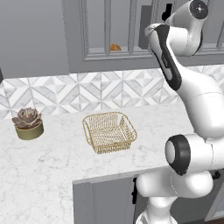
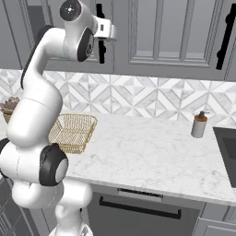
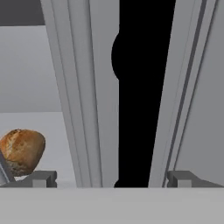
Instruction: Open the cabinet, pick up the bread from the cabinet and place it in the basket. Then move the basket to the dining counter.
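- Handle point(image 3: 135, 94) first: I see the long black bar of the cabinet point(image 1: 109, 48) door dead ahead between my finger tips in the hand view, close up, and the jaws stand wide apart with nothing in them.
- I judge the bar stiff and smooth, so I would close squarely across it and pull evenly, or it could slip.
- Bread point(image 3: 22, 151) sits on the shelf behind the glass, to the left of the handle; from the left base view it shows as a small golden lump point(image 1: 115, 47) low in the pane.
- It looks light and soft-crusted, I think; a gentle pinch across its rounded middle should do, without crushing.
- Basket point(image 1: 109, 131) waits empty on the marble surface point(image 1: 52, 170) below the cabinet, a light wire thing best taken by its rolled rim.
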{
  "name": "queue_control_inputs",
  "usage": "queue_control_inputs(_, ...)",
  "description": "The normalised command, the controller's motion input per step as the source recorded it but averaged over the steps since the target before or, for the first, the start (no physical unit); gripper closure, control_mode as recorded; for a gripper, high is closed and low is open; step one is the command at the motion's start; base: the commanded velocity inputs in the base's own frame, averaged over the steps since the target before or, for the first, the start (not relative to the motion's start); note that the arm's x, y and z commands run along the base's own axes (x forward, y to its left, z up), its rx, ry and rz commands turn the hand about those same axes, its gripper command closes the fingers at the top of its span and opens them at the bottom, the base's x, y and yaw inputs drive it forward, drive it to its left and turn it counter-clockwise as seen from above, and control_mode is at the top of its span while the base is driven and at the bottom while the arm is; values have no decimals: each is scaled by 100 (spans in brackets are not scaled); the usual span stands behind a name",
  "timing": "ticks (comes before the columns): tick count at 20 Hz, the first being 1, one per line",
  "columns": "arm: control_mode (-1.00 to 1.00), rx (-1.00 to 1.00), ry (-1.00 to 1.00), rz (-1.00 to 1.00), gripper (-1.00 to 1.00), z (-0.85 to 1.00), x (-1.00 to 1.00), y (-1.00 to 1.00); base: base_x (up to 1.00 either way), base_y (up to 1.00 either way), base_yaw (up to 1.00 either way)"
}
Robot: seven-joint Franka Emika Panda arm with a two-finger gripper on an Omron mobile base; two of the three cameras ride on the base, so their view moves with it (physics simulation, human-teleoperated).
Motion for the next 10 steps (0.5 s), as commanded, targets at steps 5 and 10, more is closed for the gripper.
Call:
queue_control_inputs(5,-100,0,1,0,-100,2,41,-25,0,0,0)
queue_control_inputs(10,-100,0,-3,0,-100,-5,32,-9,0,0,0)
